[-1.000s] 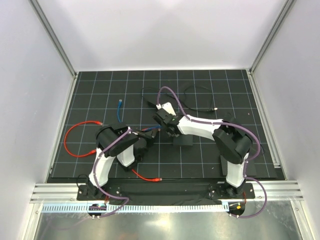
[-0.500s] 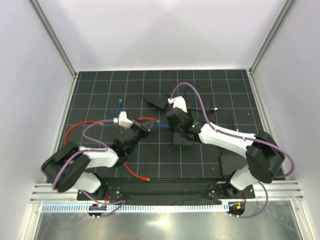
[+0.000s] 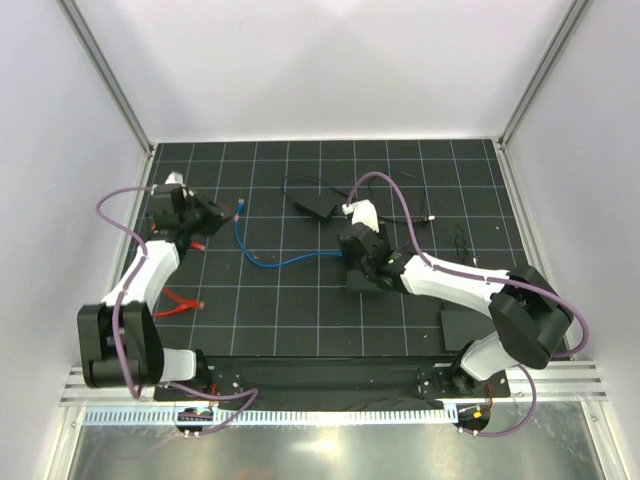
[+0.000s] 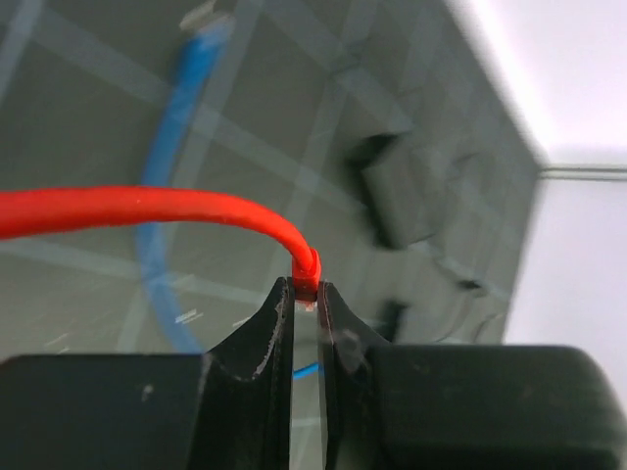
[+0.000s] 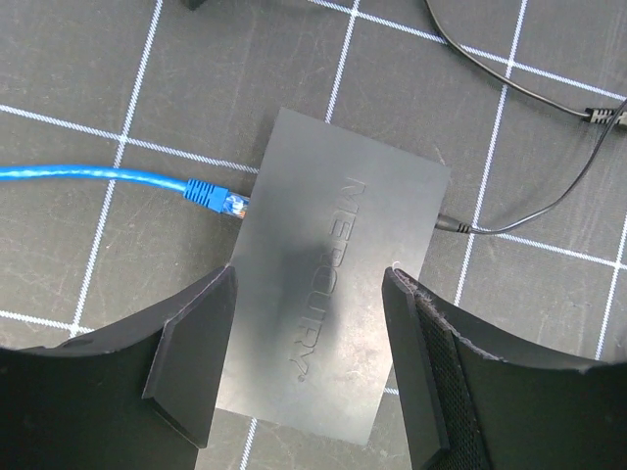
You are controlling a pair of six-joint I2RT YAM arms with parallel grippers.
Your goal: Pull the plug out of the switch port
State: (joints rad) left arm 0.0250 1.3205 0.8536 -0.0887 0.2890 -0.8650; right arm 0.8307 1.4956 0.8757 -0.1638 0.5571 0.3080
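Note:
The switch (image 5: 338, 245) (image 3: 372, 282) is a flat black box with raised lettering, lying on the mat; the top view shows it partly hidden under my right gripper. A blue cable's plug (image 5: 211, 196) meets the switch's left edge. My right gripper (image 5: 309, 289) is open, with a finger on each side of the switch and touching nothing. My left gripper (image 4: 306, 290) is shut on the end of a red cable (image 4: 147, 211), far from the switch, at the mat's left side (image 3: 207, 214).
The blue cable (image 3: 285, 259) runs left from the switch, its free end (image 3: 243, 205) farther back. A power brick (image 3: 312, 207) with thin black cord (image 5: 529, 211) lies behind the switch. A flat black plate (image 3: 468, 326) lies front right. Red cable slack (image 3: 178, 300) lies left.
My left arm has swung from beside the switch to the far left, carrying the red cable's end away from it. The right gripper has stayed over the switch.

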